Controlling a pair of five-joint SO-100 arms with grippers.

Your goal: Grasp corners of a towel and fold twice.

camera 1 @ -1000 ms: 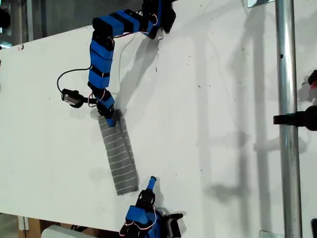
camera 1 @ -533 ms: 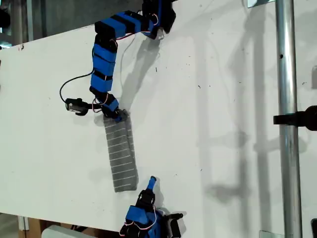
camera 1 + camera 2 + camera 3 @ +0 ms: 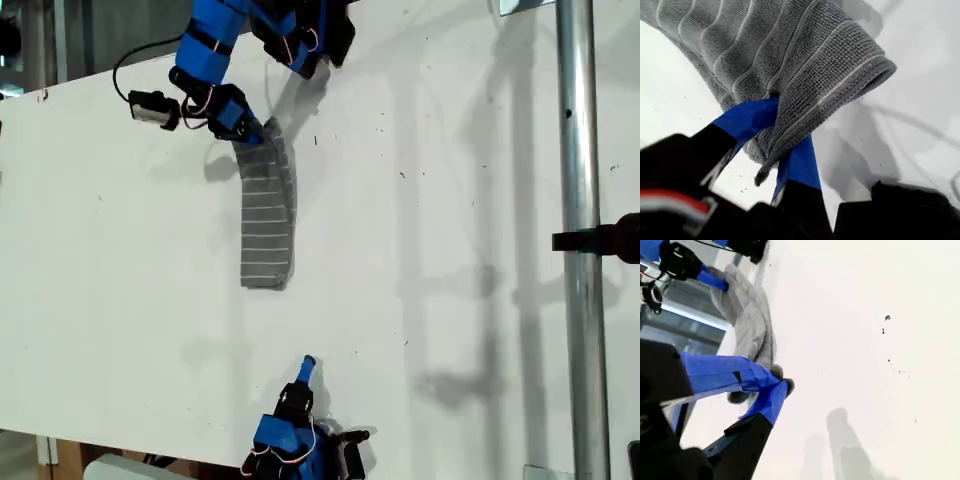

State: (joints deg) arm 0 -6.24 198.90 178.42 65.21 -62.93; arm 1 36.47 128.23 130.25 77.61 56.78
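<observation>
The grey towel (image 3: 266, 210) with thin white stripes hangs as a long folded strip in the upper middle of the exterior view. My first gripper (image 3: 250, 130) is shut on its upper end. In the first wrist view the blue fingers (image 3: 747, 119) pinch a bunched edge of the towel (image 3: 805, 60), and a folded corner (image 3: 882, 67) sticks out beyond them. The strip's free end (image 3: 266, 282) rests on the table. My second gripper (image 3: 307, 366) stands near the exterior view's bottom edge, shut and holding nothing, well apart from the towel (image 3: 752, 325).
The white table (image 3: 450, 200) spreads to the exterior view's right. A metal pole (image 3: 580, 240) with a black clamp runs down that view's right side. A black cable loops off the first arm (image 3: 205, 45) near the table's upper edge.
My first gripper has dragged the towel toward the exterior view's top and slightly right, away from the second gripper. The strip's free end has moved up the table. The second arm has stayed still.
</observation>
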